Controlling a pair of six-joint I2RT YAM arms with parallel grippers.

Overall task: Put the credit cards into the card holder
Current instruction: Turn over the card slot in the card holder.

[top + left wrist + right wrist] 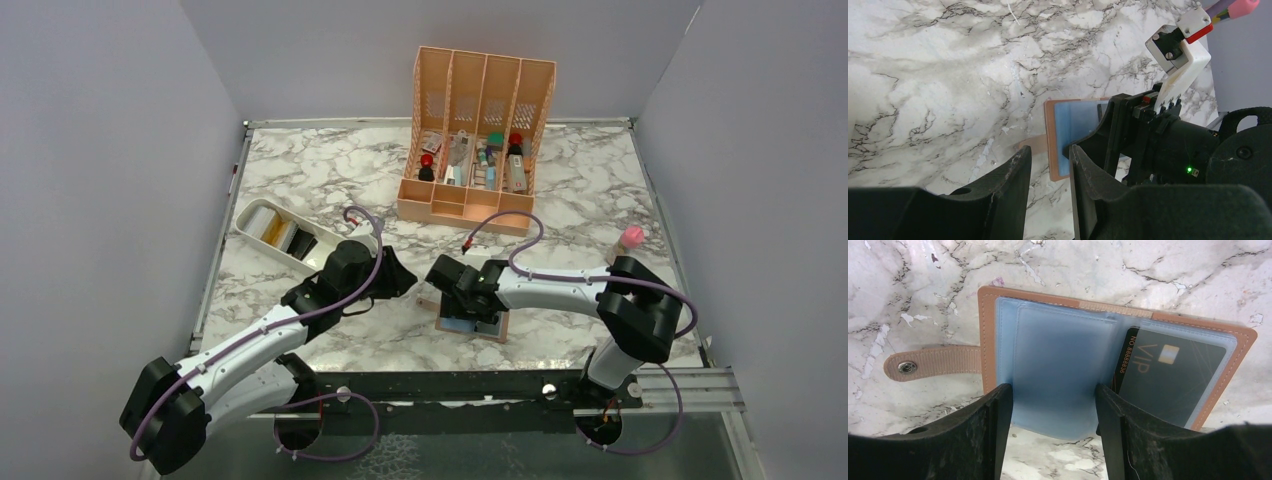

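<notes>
The card holder (1058, 340) lay open, black card (1173, 375) sleeved; right gripper (1053, 392) straddled it, jaws spread, seemingly pinning it; left gripper (1050, 152) hovered left, slightly parted, empty.

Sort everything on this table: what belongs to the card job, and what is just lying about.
Job: card holder, open; black VIP card in its sleeve; white tray with what look like more cards.
Lying about: peach organizer with its small bottles; pink-capped item.
</notes>
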